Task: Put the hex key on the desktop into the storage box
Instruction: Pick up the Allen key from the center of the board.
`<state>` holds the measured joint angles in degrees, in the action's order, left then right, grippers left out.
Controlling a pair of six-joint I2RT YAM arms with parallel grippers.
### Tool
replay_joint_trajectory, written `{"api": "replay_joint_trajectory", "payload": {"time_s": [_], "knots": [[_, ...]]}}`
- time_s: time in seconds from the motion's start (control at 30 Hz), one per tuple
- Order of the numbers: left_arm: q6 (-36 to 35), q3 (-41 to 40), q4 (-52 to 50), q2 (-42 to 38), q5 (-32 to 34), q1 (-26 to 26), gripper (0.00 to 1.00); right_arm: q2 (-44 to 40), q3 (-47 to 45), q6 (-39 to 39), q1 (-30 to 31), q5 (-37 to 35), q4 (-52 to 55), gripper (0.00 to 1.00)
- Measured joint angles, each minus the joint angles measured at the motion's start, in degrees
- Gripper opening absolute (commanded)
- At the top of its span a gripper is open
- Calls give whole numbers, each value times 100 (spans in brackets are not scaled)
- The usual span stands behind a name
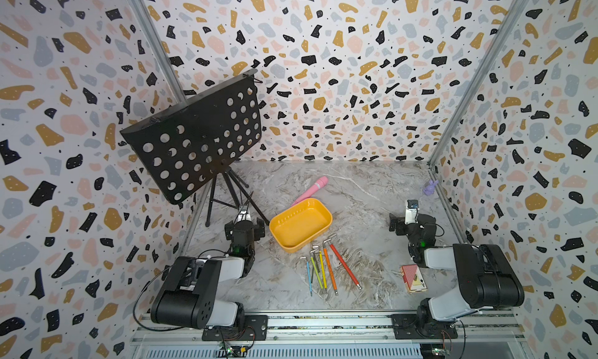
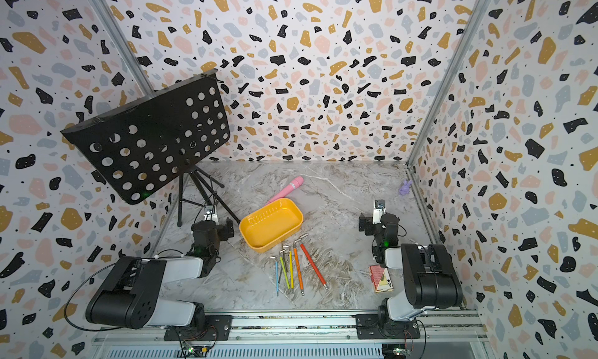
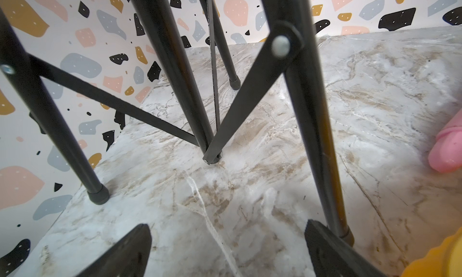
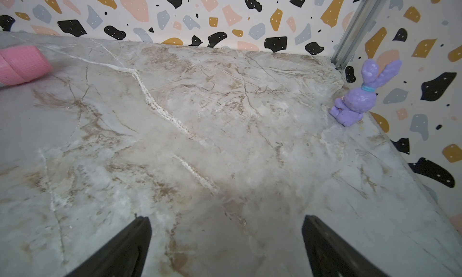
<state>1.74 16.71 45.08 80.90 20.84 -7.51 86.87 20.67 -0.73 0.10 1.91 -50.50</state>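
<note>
Left gripper (image 3: 227,240) and right gripper (image 4: 226,228) both spread, empty; storage box (image 1: 301,226) just right of the left, hex keys (image 1: 330,270) between the 2.

Bright, even, diffuse light, soft faint shadows, wide-angle bending at edges, wrist views' near foreground blurred

The storage box (image 1: 301,226) is moulded in smooth, glossy yellow-orange plastic. The tabletop (image 1: 356,192) is faced with a smooth marble pattern of low sheen. Bare grey metal is shown at the bent ends of the hex keys (image 1: 329,270); the long arms are coated in colour. The perforated music stand (image 1: 200,114) is finished in matt black, its tubular legs (image 3: 175,63) in slightly glossy black. The pink rod (image 4: 22,64) is given a fine matt grid texture. The purple rabbit figure (image 4: 357,101) is glossy and uneven.
</note>
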Motion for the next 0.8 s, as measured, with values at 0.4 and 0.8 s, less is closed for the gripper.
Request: {"api": "replay_joint_trajectory", "payload": {"time_s": [0.4,0.8], "knots": [[-240,739,-1379,-1700,308,-627,100,-1373,903,485,0,-391,1840,100],[212,2441,-3722,-2524,369,-1154,100,-2509,2767,1663,0,-166,4026,100]]}}
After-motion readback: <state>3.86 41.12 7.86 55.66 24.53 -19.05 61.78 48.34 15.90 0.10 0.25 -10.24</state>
